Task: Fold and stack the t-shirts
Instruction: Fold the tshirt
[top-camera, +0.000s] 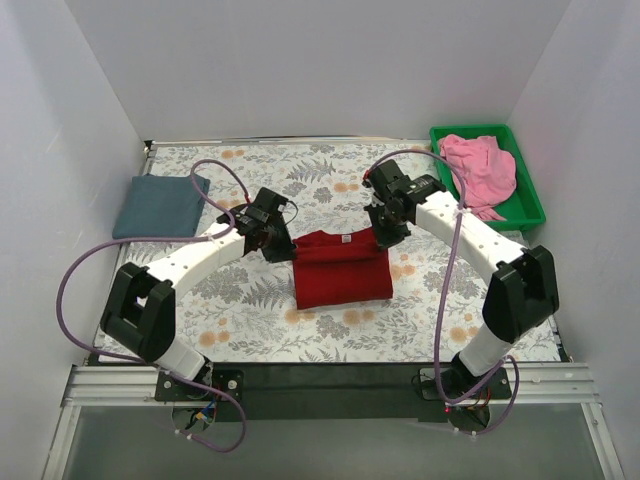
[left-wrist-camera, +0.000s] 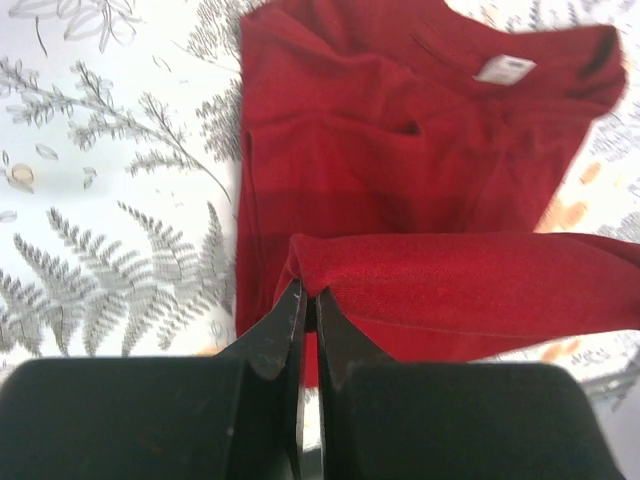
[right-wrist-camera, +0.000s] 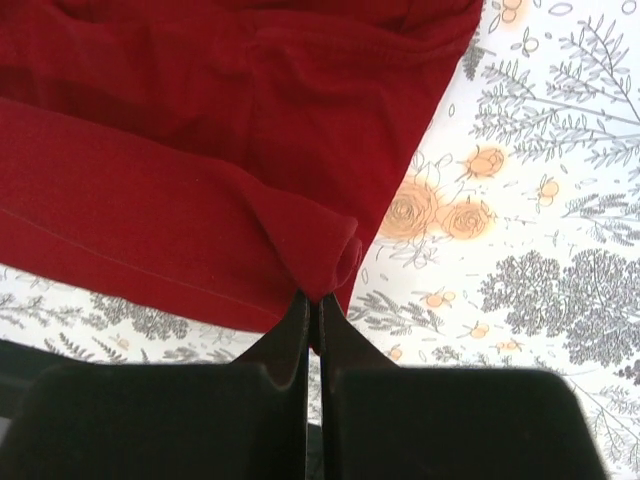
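Note:
The dark red t-shirt (top-camera: 340, 268) lies partly folded on the middle of the floral table. My left gripper (top-camera: 283, 250) is shut on its left corner, seen in the left wrist view (left-wrist-camera: 308, 293). My right gripper (top-camera: 383, 238) is shut on its right corner, seen in the right wrist view (right-wrist-camera: 315, 298). Both hold one edge of the red shirt (left-wrist-camera: 450, 280) lifted above the rest of the shirt (right-wrist-camera: 200, 120). The slate blue-grey t-shirt (top-camera: 160, 205) lies folded at the left. The pink t-shirt (top-camera: 480, 170) is bunched in the bin.
A green plastic bin (top-camera: 526, 200) stands at the back right corner of the table. White walls close in the left, back and right sides. The floral tablecloth (top-camera: 250, 320) covers the table.

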